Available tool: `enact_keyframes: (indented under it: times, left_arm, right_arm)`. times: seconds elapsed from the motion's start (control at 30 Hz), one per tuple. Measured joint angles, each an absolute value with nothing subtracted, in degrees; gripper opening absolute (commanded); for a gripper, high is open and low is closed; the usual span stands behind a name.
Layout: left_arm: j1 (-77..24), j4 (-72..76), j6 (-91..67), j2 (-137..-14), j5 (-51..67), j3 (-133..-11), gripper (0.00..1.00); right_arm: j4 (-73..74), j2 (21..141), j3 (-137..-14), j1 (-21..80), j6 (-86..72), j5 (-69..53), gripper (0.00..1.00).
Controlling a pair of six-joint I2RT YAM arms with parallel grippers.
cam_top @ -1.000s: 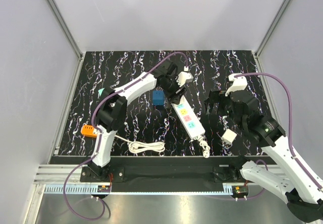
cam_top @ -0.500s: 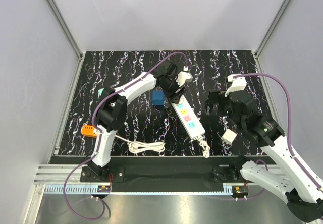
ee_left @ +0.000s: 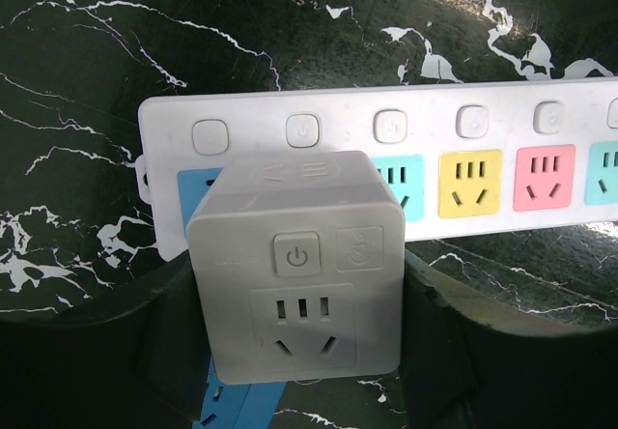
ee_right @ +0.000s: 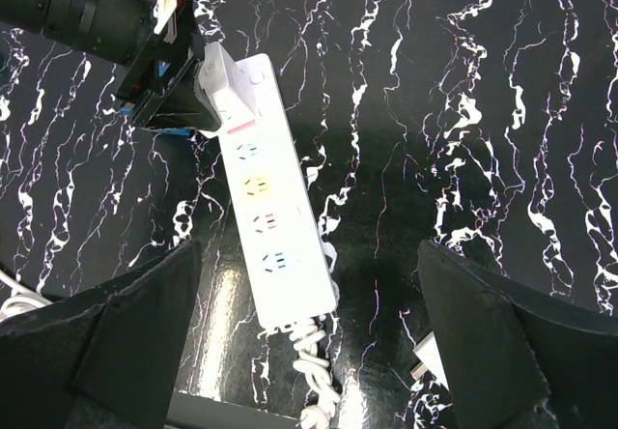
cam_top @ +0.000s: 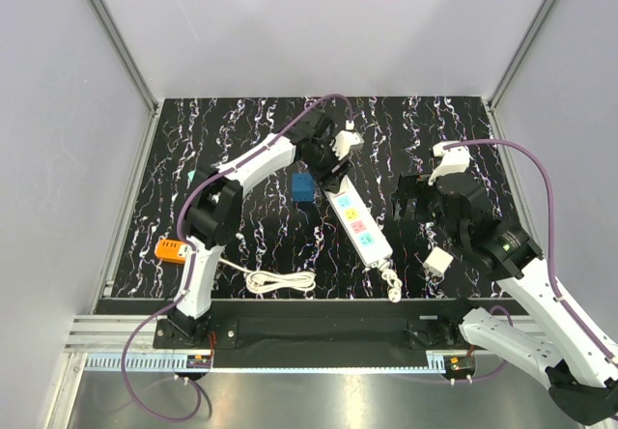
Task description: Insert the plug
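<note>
The royal-blue plug cube (cam_top: 303, 187) stands on the black table just left of the white power strip (cam_top: 359, 226); a blue sliver of it shows low in the left wrist view (ee_left: 237, 405). My left gripper (cam_top: 333, 163) is shut on a white cube adapter (ee_left: 299, 265), fingers on its two sides. It holds the adapter over the strip's far end (ee_left: 386, 139), covering the blue socket; I cannot tell if it is seated. The adapter also shows in the right wrist view (ee_right: 220, 81). My right gripper (cam_top: 404, 202) is open and empty, hovering right of the strip (ee_right: 266, 207).
A small white adapter (cam_top: 439, 261) lies right of the strip's coiled cord (cam_top: 391, 282). An orange socket block (cam_top: 171, 249) with a bundled white cord (cam_top: 280, 280) lies at the front left. A pale teal cube (cam_top: 194, 176) sits at the left edge. Grey walls enclose the table.
My left gripper has shifted slightly toward the far end of the strip with the white adapter in it. The right arm has barely moved.
</note>
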State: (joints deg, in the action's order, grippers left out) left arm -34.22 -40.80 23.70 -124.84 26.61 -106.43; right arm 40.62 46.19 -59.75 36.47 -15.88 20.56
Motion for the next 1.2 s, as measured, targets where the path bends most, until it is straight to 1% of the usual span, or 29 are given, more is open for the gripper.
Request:
enact_keyframes:
  times: [0.53,1.2]
  left_arm:
    - [-34.7,-40.4,23.7,-125.1,26.5,-106.7,0.0]
    - [-36.0,-37.9,23.1,-124.5,24.9,-104.1,0.0]
  right_arm:
    - [40.6,46.3,-59.2,36.5,-15.8,20.6,1.0]
    - [40.1,47.0,-58.8,36.5,-15.8,21.5,1.0]
